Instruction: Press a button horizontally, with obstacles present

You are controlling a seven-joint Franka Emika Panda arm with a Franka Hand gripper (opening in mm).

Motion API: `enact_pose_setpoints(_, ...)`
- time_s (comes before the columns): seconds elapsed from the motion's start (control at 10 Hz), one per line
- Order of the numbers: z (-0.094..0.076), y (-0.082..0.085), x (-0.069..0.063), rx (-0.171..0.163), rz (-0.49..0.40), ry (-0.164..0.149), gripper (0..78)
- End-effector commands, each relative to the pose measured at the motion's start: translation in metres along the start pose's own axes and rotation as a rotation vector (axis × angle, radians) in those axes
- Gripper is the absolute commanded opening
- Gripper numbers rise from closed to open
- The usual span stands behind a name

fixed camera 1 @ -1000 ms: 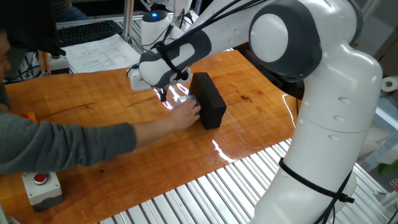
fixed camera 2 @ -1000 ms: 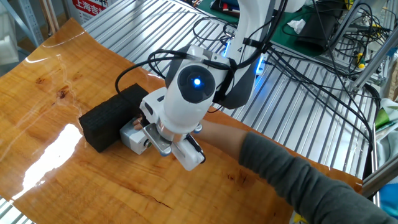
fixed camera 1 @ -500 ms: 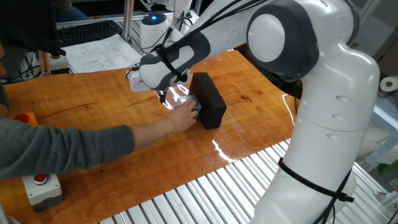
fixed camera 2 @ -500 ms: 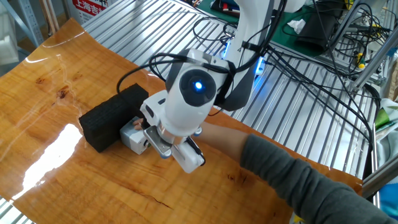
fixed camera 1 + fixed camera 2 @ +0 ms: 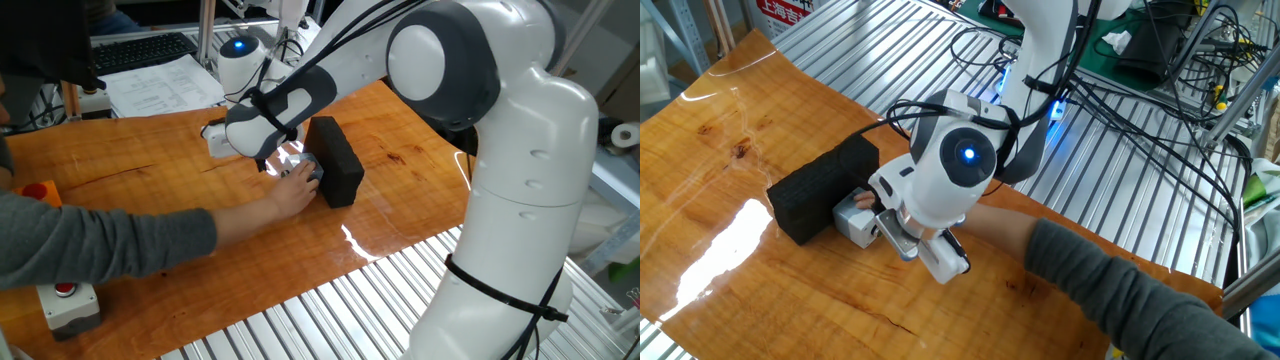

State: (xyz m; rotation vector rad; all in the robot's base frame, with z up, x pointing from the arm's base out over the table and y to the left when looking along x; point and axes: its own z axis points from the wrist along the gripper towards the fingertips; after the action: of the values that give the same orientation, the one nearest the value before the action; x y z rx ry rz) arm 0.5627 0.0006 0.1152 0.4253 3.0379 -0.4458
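Observation:
The button box [image 5: 853, 220] is a small light-grey cube that sits against the black block [image 5: 823, 190]. A person's hand [image 5: 296, 190] rests on it and covers most of it in one fixed view. My gripper [image 5: 267, 162] hangs just left of the box and the hand, fingers pointing down at the table. In the other fixed view my wrist [image 5: 945, 185] hides most of the gripper [image 5: 897, 240], which is right beside the box. The round button face is hidden. No view shows the gap between my fingertips.
The person's grey-sleeved arm [image 5: 1110, 285] reaches across the wooden table [image 5: 150, 170] from the left. A grey box with a red top button [image 5: 68, 300] stands at the front left, with an orange box [image 5: 36, 190] behind it. Cables [image 5: 1140, 120] lie on the metal rack.
My wrist has shifted and turned slightly, sinking a little closer to the box. The person's hand stays on the box beside the black block.

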Motion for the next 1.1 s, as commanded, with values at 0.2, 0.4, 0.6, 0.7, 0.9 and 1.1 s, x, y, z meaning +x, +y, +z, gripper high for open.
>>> enact_pose_setpoints(0.2, 0.015, 0.002, 0.002, 0.072, 0.022, 0.039, 0.0)
enact_pose_setpoints(0.4, 0.019, 0.001, 0.002, 0.118, 0.030, 0.076, 0.0)
enact_pose_setpoints(0.6, 0.021, 0.000, 0.003, 0.140, 0.035, 0.097, 0.0)
enact_pose_setpoints(0.7, 0.023, 0.000, 0.003, 0.155, 0.038, 0.100, 0.0)
enact_pose_setpoints(0.9, 0.026, -0.003, 0.000, 0.162, 0.046, 0.119, 0.0)
enact_pose_setpoints(1.1, 0.029, -0.005, 0.000, 0.158, 0.068, 0.134, 0.0)
